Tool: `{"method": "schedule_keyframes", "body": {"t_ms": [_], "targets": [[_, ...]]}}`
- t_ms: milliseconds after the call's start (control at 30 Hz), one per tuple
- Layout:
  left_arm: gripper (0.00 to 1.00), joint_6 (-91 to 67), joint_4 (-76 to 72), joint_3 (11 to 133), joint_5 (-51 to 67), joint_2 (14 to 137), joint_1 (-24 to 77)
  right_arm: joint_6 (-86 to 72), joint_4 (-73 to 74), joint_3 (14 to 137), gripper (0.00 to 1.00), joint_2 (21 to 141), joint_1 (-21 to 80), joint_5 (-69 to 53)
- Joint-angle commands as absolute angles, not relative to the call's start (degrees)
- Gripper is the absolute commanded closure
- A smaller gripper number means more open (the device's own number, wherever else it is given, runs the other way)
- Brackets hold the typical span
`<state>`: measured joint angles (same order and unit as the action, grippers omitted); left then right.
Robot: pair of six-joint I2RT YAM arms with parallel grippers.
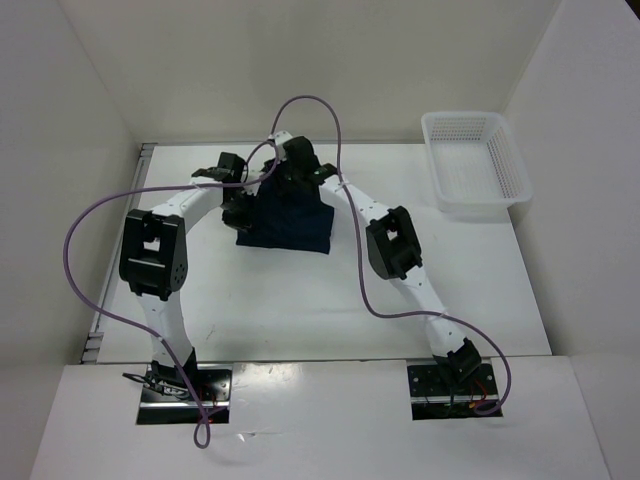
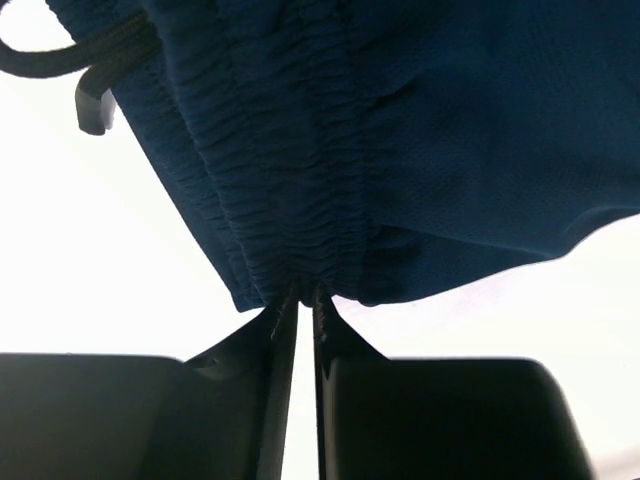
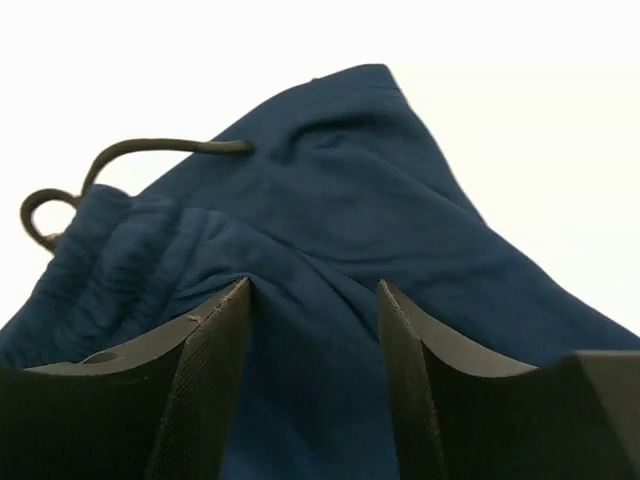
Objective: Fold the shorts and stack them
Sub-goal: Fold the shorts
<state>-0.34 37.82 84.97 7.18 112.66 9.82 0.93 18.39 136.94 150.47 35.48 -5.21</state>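
Observation:
The dark navy shorts (image 1: 287,222) lie loosely bunched at the back middle of the table. My left gripper (image 1: 240,207) is at their left edge. In the left wrist view it (image 2: 305,296) is shut on the gathered waistband of the shorts (image 2: 400,130), with the dark drawstring (image 2: 60,62) hanging at the upper left. My right gripper (image 1: 290,172) is over the far edge of the shorts. In the right wrist view it (image 3: 312,290) is open, its fingertips letting go of the shorts (image 3: 330,200), with fabric lying between the jaws. The drawstring (image 3: 150,148) loops off to the left.
A white plastic mesh basket (image 1: 505,150) stands at the back right of the table. White walls close in the table at the left, back and right. A purple cable (image 1: 100,210) loops above each arm.

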Motion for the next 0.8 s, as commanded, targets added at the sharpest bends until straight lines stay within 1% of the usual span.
{"method": "schedule_keyframes", "body": {"t_ms": [0, 33, 67, 133, 167, 200, 233, 267, 333, 400, 433, 467, 500, 533, 567, 600, 633, 733, 767], "targets": [[0.8, 0.0, 40.3, 86.0, 6.2, 110.7, 9.3, 0.8, 14.9, 137.0, 0.41, 144.8, 35.7, 1.7], [0.75, 0.0, 39.8, 86.0, 6.2, 110.7, 9.3, 0.8, 14.9, 136.0, 0.39, 142.1, 35.7, 3.0], [0.73, 0.0, 39.8, 86.0, 6.2, 110.2, 9.3, 1.4, 14.9, 133.6, 0.3, 140.6, 35.7, 4.7], [0.69, 0.0, 39.2, 86.0, 5.7, 109.5, 9.3, 1.9, 14.9, 129.6, 0.23, 135.9, 34.6, 6.1], [0.64, 0.0, 39.2, 86.0, 5.7, 108.7, 9.3, 1.9, 14.9, 128.1, 0.21, 134.1, 34.6, 6.1], [0.62, 0.0, 38.7, 85.4, 5.7, 108.7, 9.3, 2.5, 14.9, 126.4, 0.16, 132.5, 34.0, 6.8], [0.61, 0.0, 38.7, 85.4, 5.0, 107.9, 9.3, 3.1, 14.9, 124.7, 0.15, 130.8, 33.3, 6.9], [0.56, 0.0, 38.1, 84.9, 5.0, 106.9, 9.3, 4.1, 14.9, 121.4, 0.12, 127.2, 33.3, 7.5], [0.5, 0.0, 37.6, 84.9, 3.7, 105.7, 9.3, 5.4, 14.9, 115.9, 0.08, 123.3, 31.9, 7.5], [0.42, 0.0, 37.6, 84.9, 2.9, 103.6, 9.3, 8.2, 16.0, 111.8, 0.06, 116.9, 30.4, 5.8], [0.4, 0.0, 37.6, 84.9, 2.2, 101.9, 8.8, 9.5, 16.9, 107.3, 0.04, 114.7, 29.8, 4.0], [0.37, 0.0, 37.6, 84.9, 1.6, 100.9, 8.8, 12.5, 18.3, 105.1, 0.03, 110.1, 28.7, -0.7], [0.35, 0.0, 37.6, 84.9, 1.6, 99.8, 8.8, 14.1, 22.5, 102.8, 0.01, 108.0, 28.0, -3.7], [0.29, 0.0, 37.6, 84.9, 0.8, 97.4, 8.1, 15.6, 25.5, 99.0, 0.01, 106.0, 27.3, -6.3], [0.28, 0.0, 37.1, 84.3, 0.8, 96.1, 7.6, 18.3, 28.7, 97.2, 0.01, 102.4, 25.9, -9.7], [0.26, 0.0, 37.1, 83.4, 0.8, 94.8, 6.9, 19.3, 32.0, 94.0, 0.01, 100.7, 25.3, -9.8], [0.26, 0.0, 37.1, 82.9, 0.1, 92.2, 6.2, 20.0, 37.2, 92.4, 0.01, 99.2, 24.5, -10.3], [0.24, 0.0, 36.0, 79.3, 0.8, 87.1, 0.0, 21.3, 43.3, 87.5, 0.01, 93.4, 19.1, -10.3], [0.23, 0.0, 35.5, 78.1, 2.8, 85.8, -4.4, 20.5, 43.9, 86.7, 0.01, 91.9, 17.2, -10.8]]}}
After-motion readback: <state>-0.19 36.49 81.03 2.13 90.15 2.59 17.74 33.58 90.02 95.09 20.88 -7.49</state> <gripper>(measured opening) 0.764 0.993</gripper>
